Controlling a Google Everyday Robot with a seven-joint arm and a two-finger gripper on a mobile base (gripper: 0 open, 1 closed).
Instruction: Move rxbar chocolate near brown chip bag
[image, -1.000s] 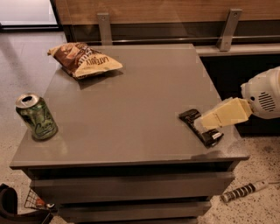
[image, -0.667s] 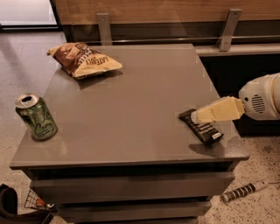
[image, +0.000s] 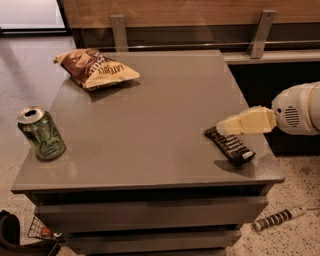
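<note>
The rxbar chocolate (image: 232, 146), a slim black bar with white lettering, lies flat near the front right corner of the grey table (image: 150, 125). The brown chip bag (image: 96, 68) lies at the far left of the table, well apart from the bar. My gripper (image: 222, 128) reaches in from the right on a white arm. Its cream tip hovers just over the far end of the bar. The bar rests on the table.
A green can (image: 42, 134) stands upright near the front left edge. A striped black-and-white stick (image: 278, 218) lies on the floor at the front right. A wooden wall with metal brackets runs behind the table. A dark object sits at the bottom left on the floor.
My gripper has shifted towards the far end of the bar, uncovering most of it. The bar, bag and can have not moved.
</note>
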